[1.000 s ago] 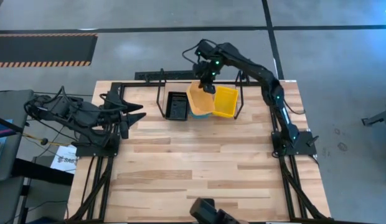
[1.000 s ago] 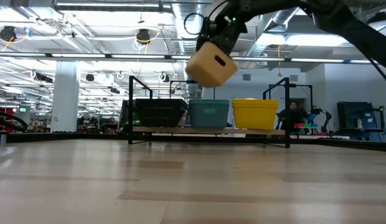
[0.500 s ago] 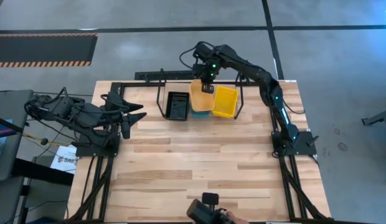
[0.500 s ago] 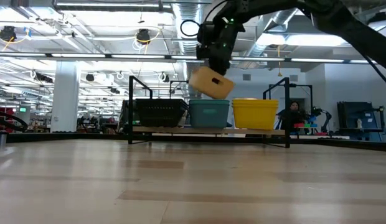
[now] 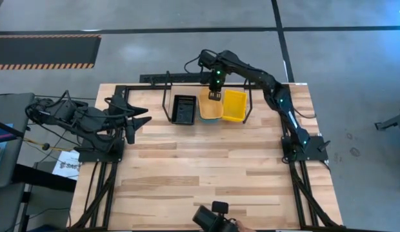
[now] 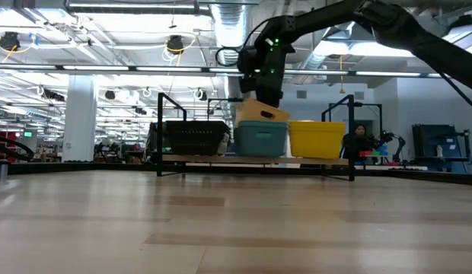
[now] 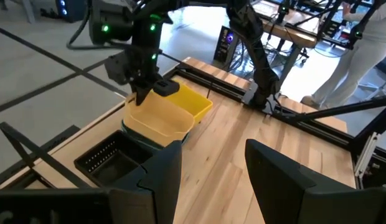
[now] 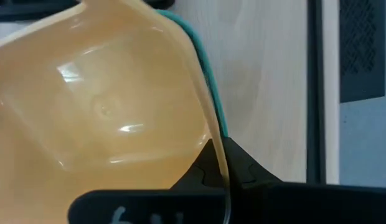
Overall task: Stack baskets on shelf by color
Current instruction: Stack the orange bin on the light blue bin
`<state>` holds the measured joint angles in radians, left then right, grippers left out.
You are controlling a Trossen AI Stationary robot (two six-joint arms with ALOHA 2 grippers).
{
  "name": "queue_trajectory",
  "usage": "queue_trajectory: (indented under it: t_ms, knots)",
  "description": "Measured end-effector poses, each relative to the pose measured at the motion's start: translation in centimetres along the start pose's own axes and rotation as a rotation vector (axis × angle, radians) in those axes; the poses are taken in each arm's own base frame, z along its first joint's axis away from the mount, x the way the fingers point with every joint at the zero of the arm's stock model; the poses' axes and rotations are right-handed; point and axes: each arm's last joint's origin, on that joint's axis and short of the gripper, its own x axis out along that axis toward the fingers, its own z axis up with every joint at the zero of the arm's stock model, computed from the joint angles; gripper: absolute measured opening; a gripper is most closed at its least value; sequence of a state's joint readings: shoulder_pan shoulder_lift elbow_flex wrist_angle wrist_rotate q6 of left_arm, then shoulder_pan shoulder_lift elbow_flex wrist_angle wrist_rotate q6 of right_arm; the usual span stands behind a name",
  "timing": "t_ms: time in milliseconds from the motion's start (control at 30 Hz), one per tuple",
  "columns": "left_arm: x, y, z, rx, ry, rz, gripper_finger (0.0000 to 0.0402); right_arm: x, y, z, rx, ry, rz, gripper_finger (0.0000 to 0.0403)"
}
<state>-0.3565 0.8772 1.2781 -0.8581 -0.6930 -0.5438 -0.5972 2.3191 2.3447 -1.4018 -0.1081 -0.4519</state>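
Lowered since a second ago, the orange basket [image 6: 263, 113] now sits tilted in the teal basket [image 6: 260, 139] on the shelf [image 6: 255, 159]; my right hand [image 5: 214, 95] grips its rim, fingers closed. Black basket [image 5: 184, 108] and yellow basket [image 5: 234, 105] flank it. Left hand [image 5: 137, 120] waits at the counter [image 5: 213, 167] edge, fingers parted, empty. I judge sorting unfinished: orange rests on teal.
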Motion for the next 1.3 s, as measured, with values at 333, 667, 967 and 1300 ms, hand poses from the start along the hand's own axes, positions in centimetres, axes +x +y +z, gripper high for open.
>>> queue_trajectory:
  t_ms: [333, 667, 967, 1300]
  knots:
    - [0.0, 0.0, 0.0, 0.0, 0.004, 0.001, 0.0164, 1.5, -0.4, 0.4, -0.018, 0.005, 0.002, 0.0001]
    - [0.0, 0.1, -0.1, 0.008, 0.012, 0.006, 0.0164, 1.1, -0.2, 0.0, -0.02, 0.051, -0.013, 0.0001]
    - [0.0, 0.1, -0.2, 0.012, 0.015, 0.008, 0.0164, 0.7, 0.6, -0.3, -0.024, 0.136, -0.083, 0.0001]
    - [0.0, 0.1, -0.2, 0.012, 0.015, 0.008, 0.0164, 0.7, 0.8, -0.1, -0.025, 0.125, -0.087, 0.0029]
